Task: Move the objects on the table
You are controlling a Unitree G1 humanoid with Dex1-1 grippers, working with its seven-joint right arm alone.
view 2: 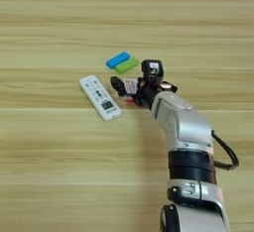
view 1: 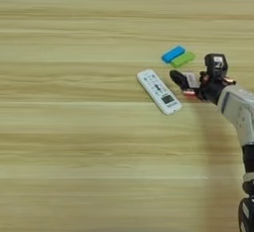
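Observation:
A small blue block (view 1: pixel 172 54) and a green block (view 1: pixel 182 59) lie side by side, touching, on the table (view 1: pixel 74 142). My right gripper (view 1: pixel 197 72) reaches in from the right, just below the two blocks. Its two black fingers (view 1: pixel 177 79) stand wide apart, so it is open. Between them, close against the left finger, is the flat red piece with a white label (view 1: pixel 191 81), partly covered by the hand. I cannot tell whether the piece rests on the table or is lifted.
A white remote (view 1: pixel 158 91) lies at an angle just left of the gripper's left finger, a short gap away. My silver forearm (view 2: pixel 181 122) runs down to the bottom right.

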